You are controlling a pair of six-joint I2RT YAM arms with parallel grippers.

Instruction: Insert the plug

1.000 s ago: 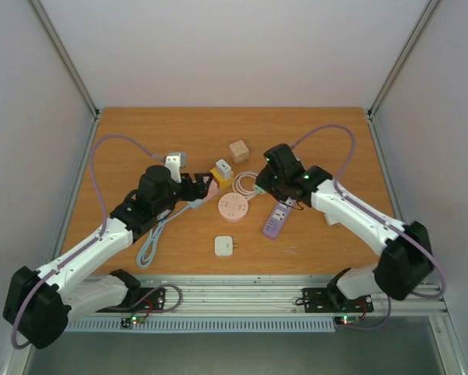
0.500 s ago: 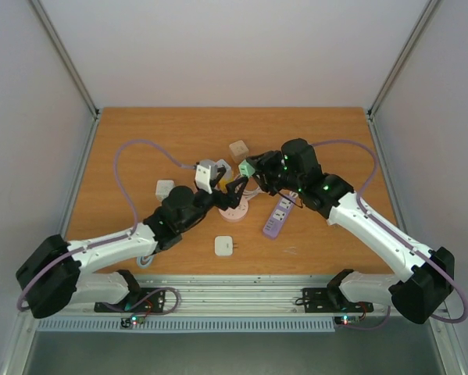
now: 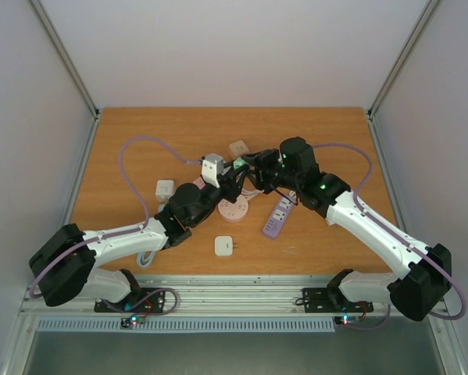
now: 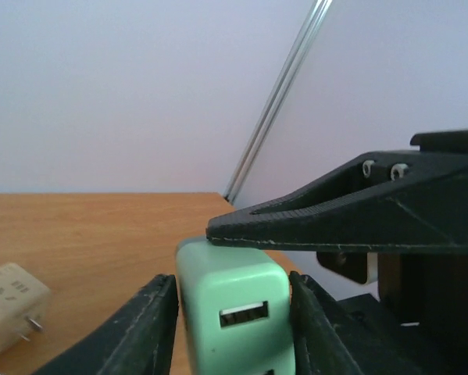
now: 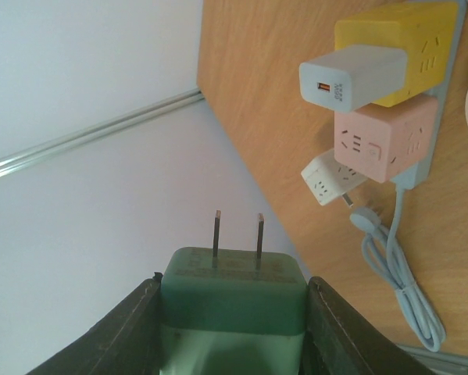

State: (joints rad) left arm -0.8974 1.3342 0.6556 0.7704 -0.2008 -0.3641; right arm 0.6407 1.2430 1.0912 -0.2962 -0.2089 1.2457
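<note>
The green plug [image 5: 234,301] is up in the air, above the middle of the tabletop [image 3: 140,125], and both arms have it at once; the right jaws hold its fat body from two sides, with its two metal pins sticking out past the tips, away from the right wrist camera; the left jaws are narrow and sit snug against two other sides, with the little slot end facing the left wrist camera; one black finger [image 4: 351,215] of the right arm [image 3: 359,215] lies across the top of the plug in that view.

I think two arms hold it like this because it is being passed over or turned; one arm alone cannot change its grip without putting the plug down, so the left arm [image 3: 124,234] takes hold while the right one stops it from falling; the pins are left bare so they can go into holes.

Under the meeting place lie a round pink socket [image 3: 234,208] and a purple power strip [image 3: 276,217]; the right wrist view also shows a yellow socket block [image 5: 398,47] with a white charger [image 5: 351,76] in it, and a pink socket block [image 5: 382,141] beside it. The plug is not in any socket yet; which one it is meant for I cannot tell; it could slip if one side lets go before the other squeezes well.
</note>
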